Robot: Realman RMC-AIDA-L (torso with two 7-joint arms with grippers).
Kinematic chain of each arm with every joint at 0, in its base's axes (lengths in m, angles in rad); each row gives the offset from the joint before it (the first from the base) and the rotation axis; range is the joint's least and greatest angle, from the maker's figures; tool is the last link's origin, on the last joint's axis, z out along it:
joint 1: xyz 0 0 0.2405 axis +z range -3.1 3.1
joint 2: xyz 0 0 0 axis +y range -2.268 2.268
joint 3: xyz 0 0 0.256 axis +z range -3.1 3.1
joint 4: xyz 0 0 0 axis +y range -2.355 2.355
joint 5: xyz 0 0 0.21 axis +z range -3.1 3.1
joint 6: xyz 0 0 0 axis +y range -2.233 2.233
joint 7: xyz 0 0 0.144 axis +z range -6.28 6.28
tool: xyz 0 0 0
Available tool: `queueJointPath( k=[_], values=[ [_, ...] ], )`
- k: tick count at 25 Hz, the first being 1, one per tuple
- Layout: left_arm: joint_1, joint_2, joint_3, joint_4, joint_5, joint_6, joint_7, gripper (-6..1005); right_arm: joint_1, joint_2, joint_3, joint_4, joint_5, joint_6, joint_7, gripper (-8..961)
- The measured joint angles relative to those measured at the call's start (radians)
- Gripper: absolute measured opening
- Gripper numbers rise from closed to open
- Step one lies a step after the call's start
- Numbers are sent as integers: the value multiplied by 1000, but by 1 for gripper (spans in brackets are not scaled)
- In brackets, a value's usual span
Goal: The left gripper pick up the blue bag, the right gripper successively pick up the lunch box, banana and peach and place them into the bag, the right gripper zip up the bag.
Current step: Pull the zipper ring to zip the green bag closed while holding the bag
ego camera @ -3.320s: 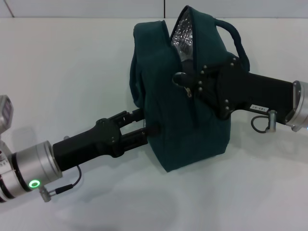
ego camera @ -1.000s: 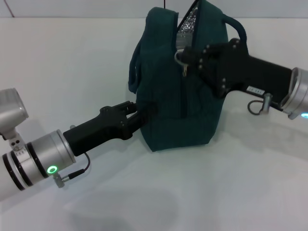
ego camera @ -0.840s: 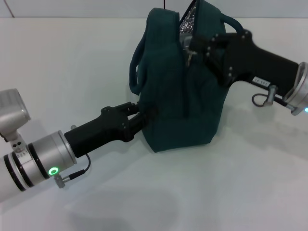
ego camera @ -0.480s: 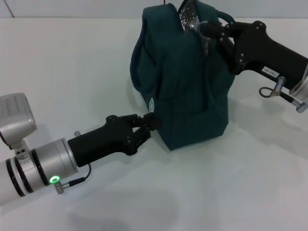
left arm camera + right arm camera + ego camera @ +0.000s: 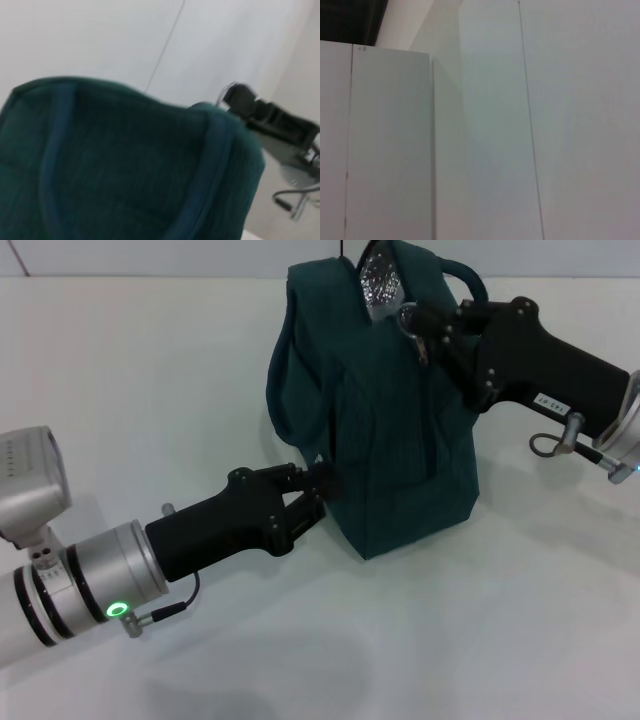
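The blue bag (image 5: 390,430) stands upright in the middle of the white table in the head view. A small gap at its top shows silver foil lining (image 5: 377,280). My left gripper (image 5: 318,487) is shut on the bag's lower left corner. My right gripper (image 5: 413,323) reaches in from the right and is shut on the zipper's metal ring pull (image 5: 409,318) near the bag's top. The left wrist view is filled by the bag's fabric (image 5: 120,165), with the right gripper (image 5: 240,97) beyond it. The lunch box, banana and peach are out of view.
The white table (image 5: 150,380) surrounds the bag, with a white wall at the far edge. The bag's two loop handles hang at the left side (image 5: 280,390) and behind the top (image 5: 465,275). The right wrist view shows only white wall panels (image 5: 480,125).
My right gripper has drawn the ring pull up along the zipper toward the bag's top, and the foil opening has narrowed. The bag has shifted back toward the wall, and my left gripper slightly to the right.
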Motion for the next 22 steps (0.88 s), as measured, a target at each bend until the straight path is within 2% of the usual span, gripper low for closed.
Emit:
queueJointPath(
  k=[2, 8, 18, 21, 22],
  values=[
    [2, 1, -2, -2, -8, 21, -3, 90, 1, 0, -5, 0, -1, 0, 0, 11],
    [9, -2, -2, -4, -37, 36, -3, 279, 16, 0, -48, -13, -3, -1, 0, 12],
    [-33, -7, -3, -92, -123, -24, 31, 717, 28, 0, -58, -15, -3, 5, 0, 12],
    [-33, -7, -3, -93, -137, -26, 31, 793, 26, 0, -58, -15, -3, 3, 0, 12],
    [-34, -7, -3, -94, -138, -26, 31, 776, 25, 0, -58, -15, -3, 3, 0, 12]
  ],
)
